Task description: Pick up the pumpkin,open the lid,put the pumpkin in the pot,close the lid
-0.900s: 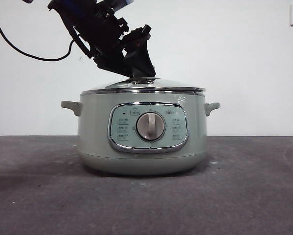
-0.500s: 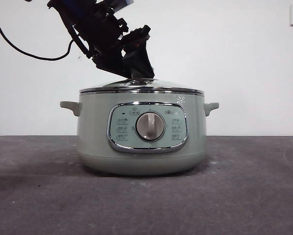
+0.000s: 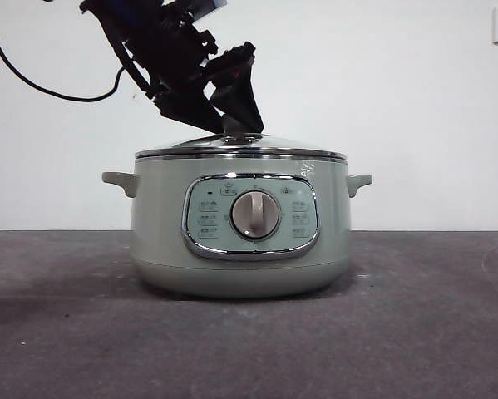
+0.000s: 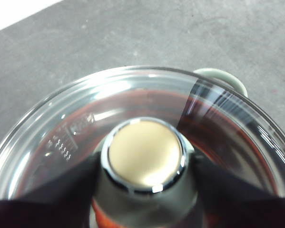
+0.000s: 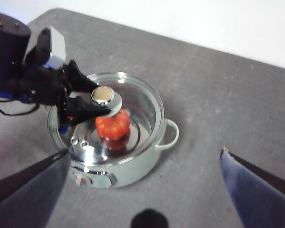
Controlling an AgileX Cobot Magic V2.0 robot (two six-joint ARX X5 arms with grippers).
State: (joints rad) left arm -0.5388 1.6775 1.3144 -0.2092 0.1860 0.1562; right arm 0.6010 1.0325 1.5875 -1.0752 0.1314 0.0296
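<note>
Front view: the pot (image 3: 240, 224) stands on the table (image 3: 249, 341) with the lid (image 3: 240, 148) seated on its rim. The left gripper (image 3: 232, 125) reaches down from the upper left onto the lid's top.

Left wrist view: the two black jaws sit on either side of the knob (image 4: 144, 154), open around it.

Right wrist view: the pumpkin (image 5: 113, 124) lies inside the pot, seen through the glass. The right gripper (image 5: 147, 159) hangs high above the table, its jaws spread wide, holding nothing.
</note>
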